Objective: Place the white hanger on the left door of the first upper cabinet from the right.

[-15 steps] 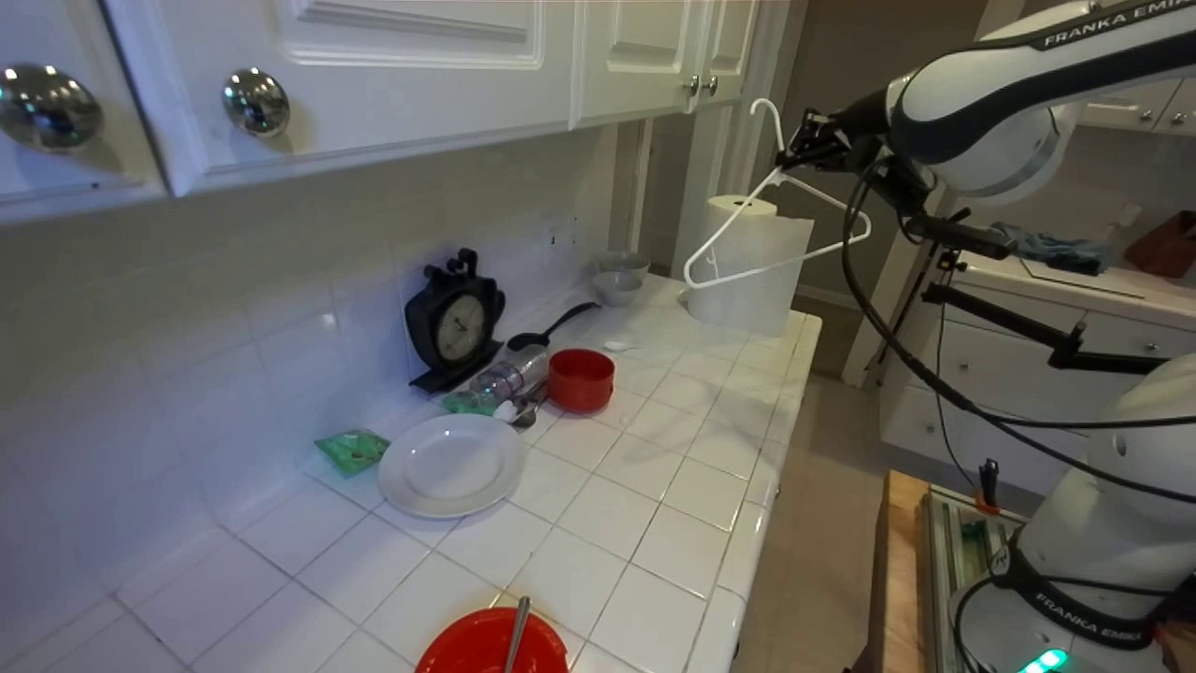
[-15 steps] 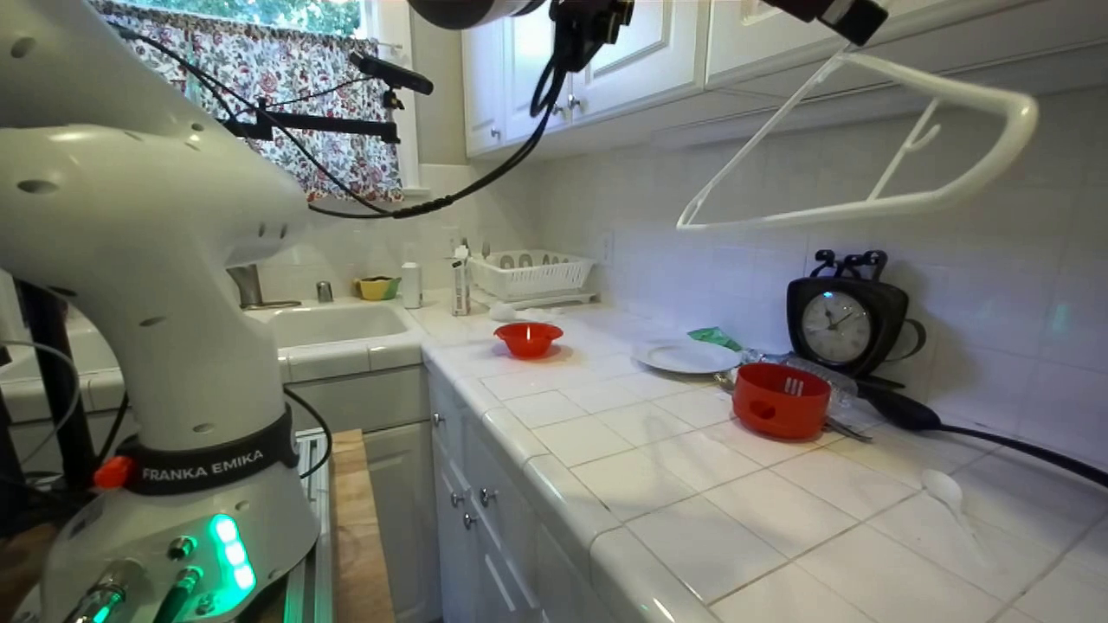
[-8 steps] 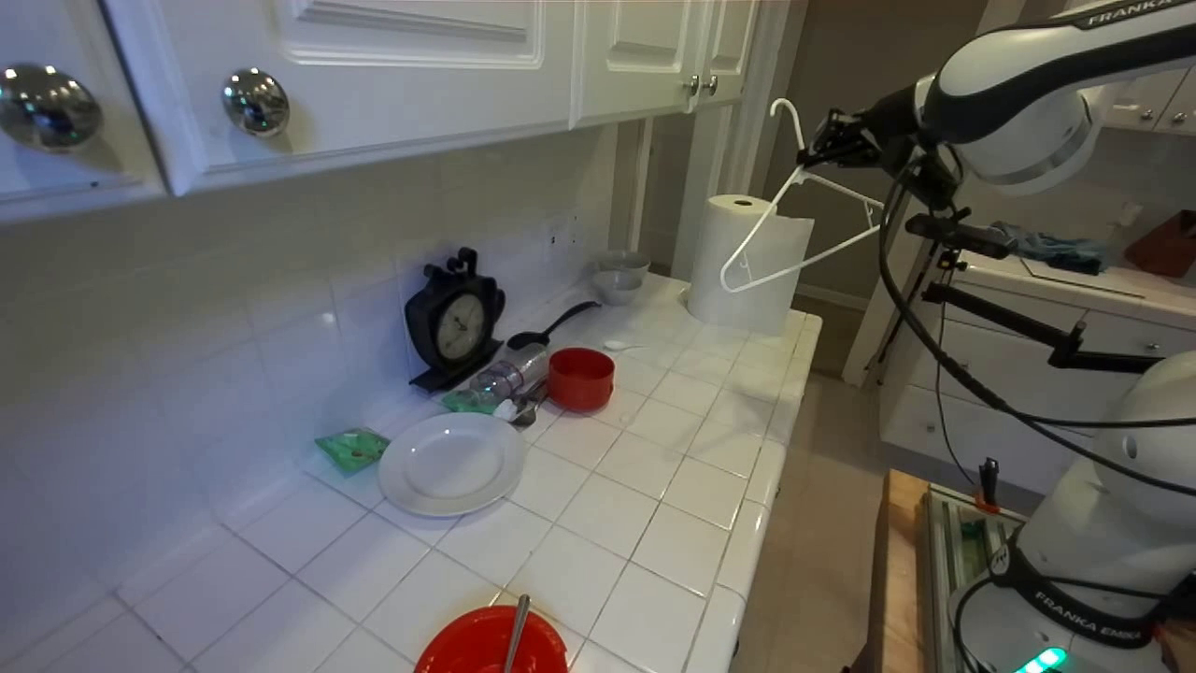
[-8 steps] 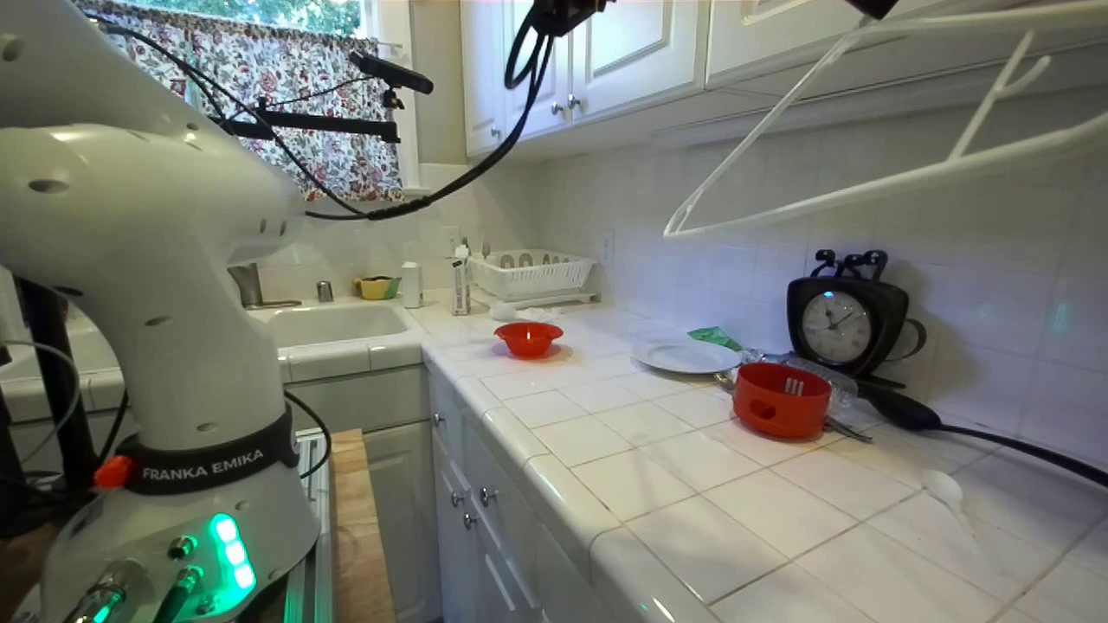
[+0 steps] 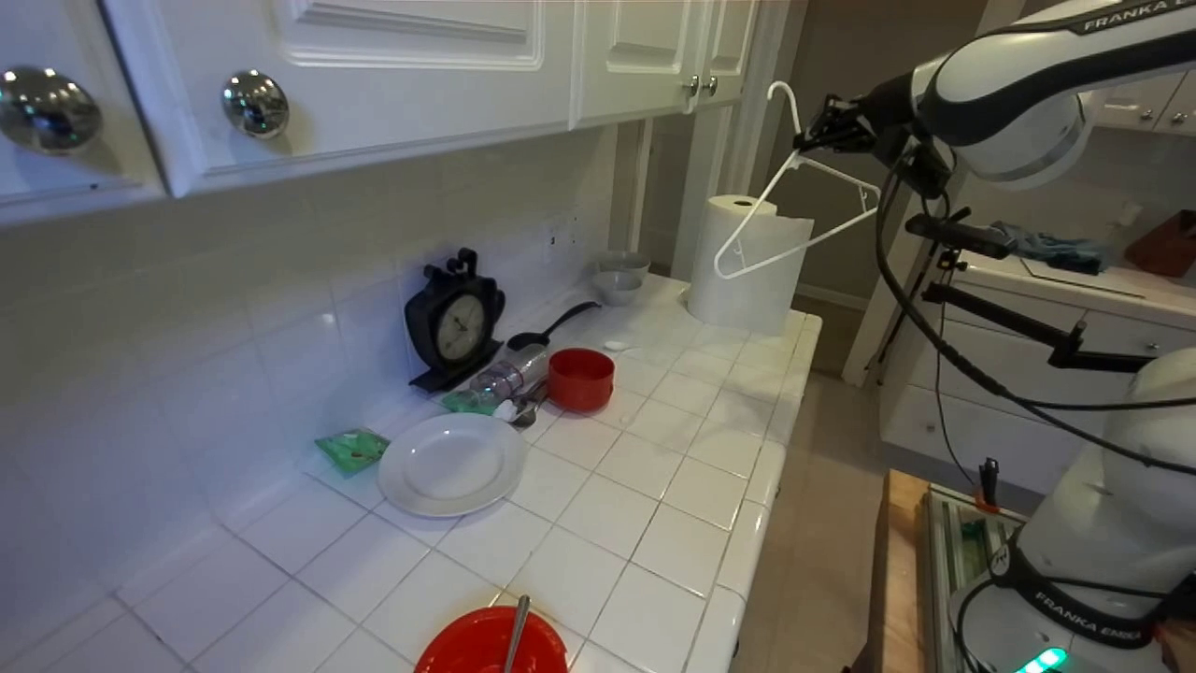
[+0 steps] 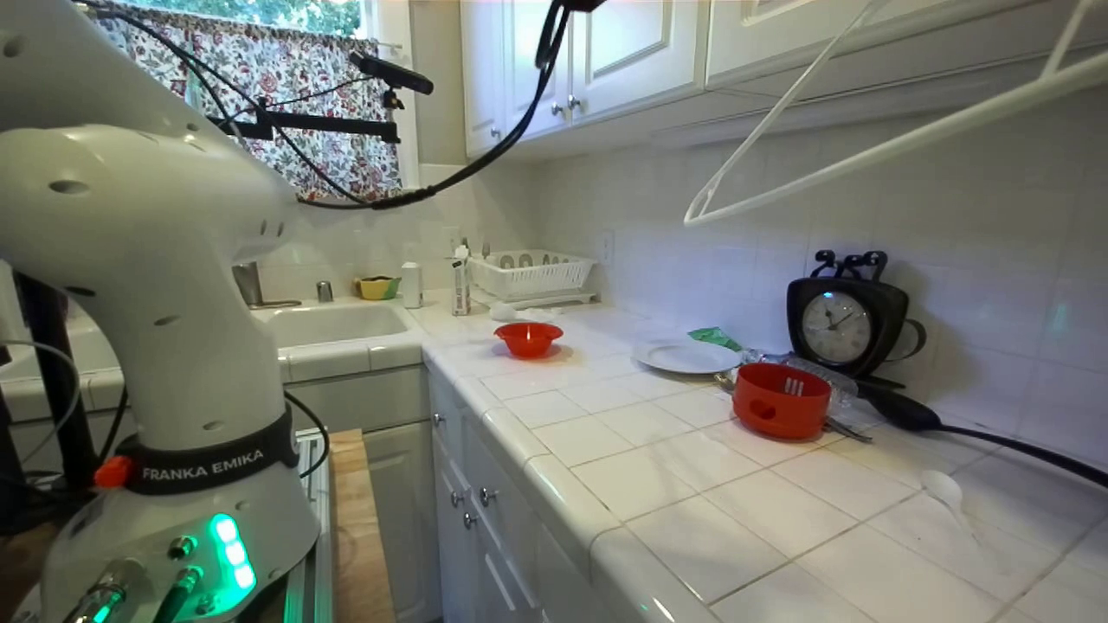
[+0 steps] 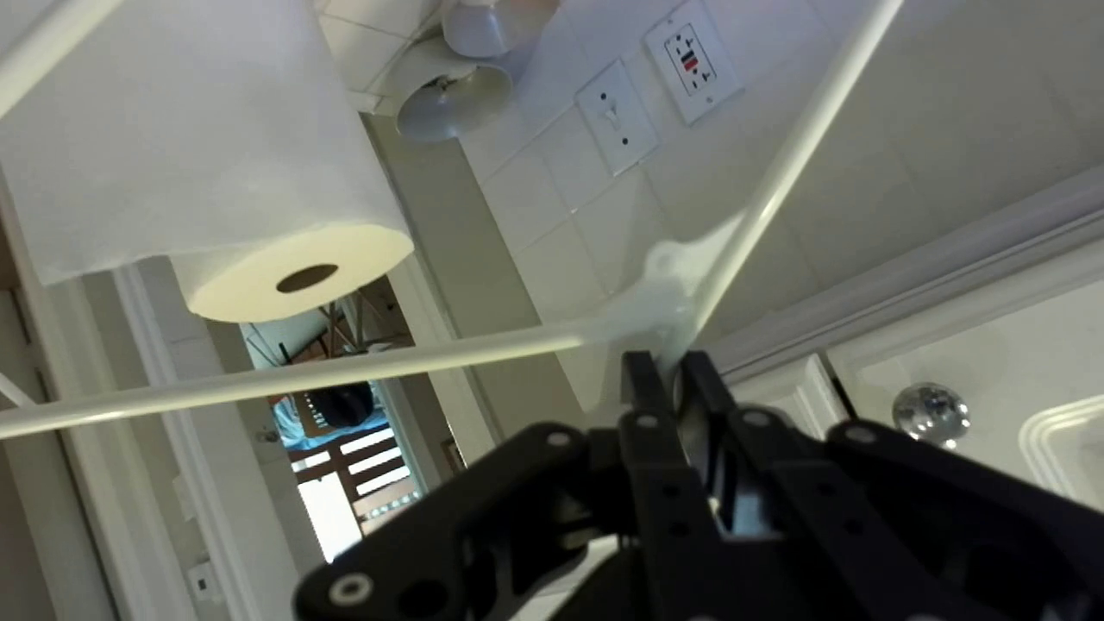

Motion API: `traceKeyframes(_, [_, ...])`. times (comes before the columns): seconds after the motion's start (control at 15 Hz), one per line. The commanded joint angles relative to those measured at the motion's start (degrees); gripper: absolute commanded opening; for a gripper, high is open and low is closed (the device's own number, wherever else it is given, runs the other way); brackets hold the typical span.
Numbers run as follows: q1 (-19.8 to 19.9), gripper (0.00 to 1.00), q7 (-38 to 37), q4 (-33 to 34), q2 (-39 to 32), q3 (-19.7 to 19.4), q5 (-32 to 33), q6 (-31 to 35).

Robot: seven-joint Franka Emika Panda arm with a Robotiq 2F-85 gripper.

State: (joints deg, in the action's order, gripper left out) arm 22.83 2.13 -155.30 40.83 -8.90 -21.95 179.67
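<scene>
My gripper (image 5: 800, 140) is shut on the white hanger (image 5: 794, 250) just below its hook. The hanger hangs upright in the air, its hook above the jaws. In the wrist view the closed fingertips (image 7: 673, 360) pinch the hanger (image 7: 789, 168) at its neck; the hook is hidden there. The hanger (image 6: 866, 162) is cut off at the top right in an exterior view. The left door (image 5: 645, 89) of the first upper cabinet from the right (image 5: 729, 65) is closed. The door (image 7: 1061, 345) also shows in the wrist view. The hanger is apart from it.
A paper towel roll (image 5: 738, 266) stands on the tiled counter (image 5: 635, 551) near the hanger. A black clock (image 5: 458, 322), red cup (image 5: 581, 379), white plate (image 5: 452, 465) and red bowl (image 5: 476, 645) stand on the counter. Glass bowls (image 5: 620, 279) stand by the wall.
My gripper has moved right, then slightly up, in an exterior view, carrying the hanger away from the cabinet. In an exterior view the hanger has risen partly out of the picture.
</scene>
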Motion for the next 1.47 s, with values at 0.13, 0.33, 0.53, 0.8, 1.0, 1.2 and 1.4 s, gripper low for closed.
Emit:
traceKeyframes(0.13, [-10.8, 0.05, -2.5, 8.8, -7.7, -8.7, 4.8, 5.4])
traceKeyframes(0.33, [-16.0, 0.05, -0.4, 12.5, -11.5, -12.5, 1.6, 6.6])
traceKeyframes(0.53, [-23.0, 0.05, 0.0, 15.8, -13.8, -17.8, 1.4, 5.7])
traceKeyframes(0.8, [-33.4, 0.05, 0.5, 19.3, -15.6, -25.7, 1.5, 4.8])
traceKeyframes(1.0, [-39.0, 0.05, 0.4, 21.0, -16.9, -30.7, 1.6, 4.5])
traceKeyframes(1.2, [-43.7, 0.05, 0.9, 21.6, -17.8, -35.3, 2.1, 4.0])
traceKeyframes(1.4, [-47.7, 0.05, 1.6, 21.8, -18.2, -39.0, 2.3, 4.0])
